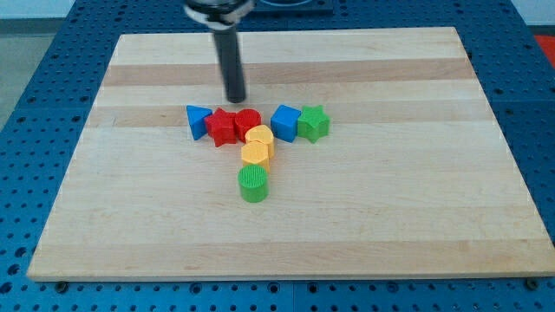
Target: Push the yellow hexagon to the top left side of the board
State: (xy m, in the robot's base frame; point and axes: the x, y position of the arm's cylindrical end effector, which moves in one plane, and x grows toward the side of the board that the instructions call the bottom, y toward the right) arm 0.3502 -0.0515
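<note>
Tip (236, 100) above red blocks (234, 125), yellow hexagon (255, 153) below

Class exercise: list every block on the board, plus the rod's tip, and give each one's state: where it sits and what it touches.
My tip: on the board, just above the red blocks, touching none.
Blue triangle: row's left end, against red star.
Red star: beside red cylinder.
Red cylinder: above the yellow blocks.
Blue cube: against green star.
Green star: row's right end.
Yellow heart: touching yellow hexagon.
Yellow hexagon: below heart.
Green cylinder: upright, lowest.
</note>
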